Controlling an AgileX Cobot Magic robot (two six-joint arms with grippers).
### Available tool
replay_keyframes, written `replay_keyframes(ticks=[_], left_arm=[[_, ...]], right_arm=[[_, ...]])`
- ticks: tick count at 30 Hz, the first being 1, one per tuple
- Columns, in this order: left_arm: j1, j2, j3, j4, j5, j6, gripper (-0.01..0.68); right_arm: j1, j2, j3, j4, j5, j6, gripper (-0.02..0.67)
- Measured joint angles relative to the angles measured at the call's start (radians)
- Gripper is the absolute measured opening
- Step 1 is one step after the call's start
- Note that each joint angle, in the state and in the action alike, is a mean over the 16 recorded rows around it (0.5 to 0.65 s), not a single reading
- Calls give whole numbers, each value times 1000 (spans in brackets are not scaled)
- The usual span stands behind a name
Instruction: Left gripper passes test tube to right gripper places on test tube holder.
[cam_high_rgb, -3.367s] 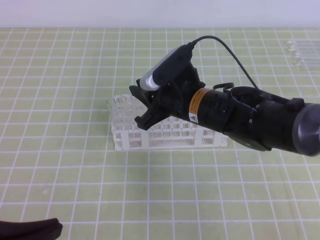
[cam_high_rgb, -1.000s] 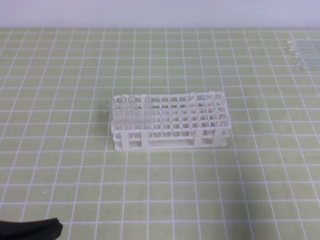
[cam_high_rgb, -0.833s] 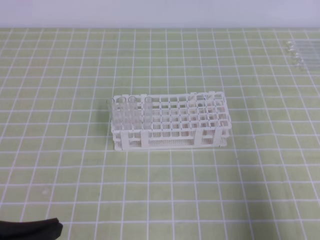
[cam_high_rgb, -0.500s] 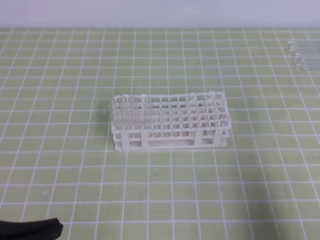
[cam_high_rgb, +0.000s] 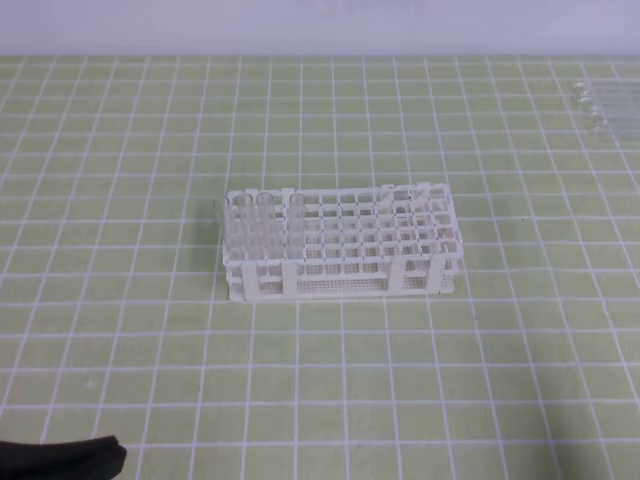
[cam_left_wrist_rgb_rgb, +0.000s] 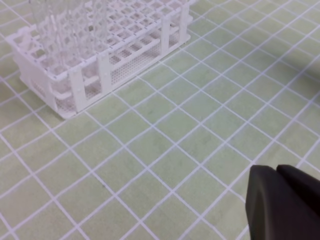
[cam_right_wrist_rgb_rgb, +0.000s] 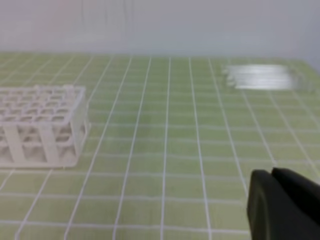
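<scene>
The white test tube holder (cam_high_rgb: 340, 262) stands mid-table on the green grid mat. Clear test tubes (cam_high_rgb: 263, 222) stand upright in its left end. The left wrist view shows the holder (cam_left_wrist_rgb_rgb: 80, 85) and the tubes (cam_left_wrist_rgb_rgb: 65, 30) at upper left. My left gripper (cam_left_wrist_rgb_rgb: 276, 171) is shut and holds nothing, low over the mat at the bottom right, well away from the holder. In the right wrist view my right gripper (cam_right_wrist_rgb_rgb: 271, 173) is also shut and holds nothing, with the holder (cam_right_wrist_rgb_rgb: 42, 125) far off to its left. Neither gripper's jaws show in the high view.
Several loose clear tubes (cam_high_rgb: 600, 105) lie at the far right edge of the mat, blurred in the right wrist view as a pale row of tubes (cam_right_wrist_rgb_rgb: 260, 77). A dark piece of the left arm (cam_high_rgb: 60, 462) pokes in at the bottom left corner.
The right arm that hung over the holder in the oldest frame has left the high view. Over the last second nothing has visibly moved.
</scene>
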Motion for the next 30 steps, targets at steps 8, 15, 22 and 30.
replay_keyframes(ticks=[8,15,22,30], left_arm=[[0,1,0,0,0,0,-2],[0,1,0,0,1,0,-2],[0,2,0,1,0,0,-2],[0,2,0,2,-2,0,-2]], right_arm=[[46,-15,22,-135,50,178,-15],[73,-15,28,-226,46,278,-16],[77,-15,28,-251,51,296,-17],[77,-15,28,-251,51,296,-17]])
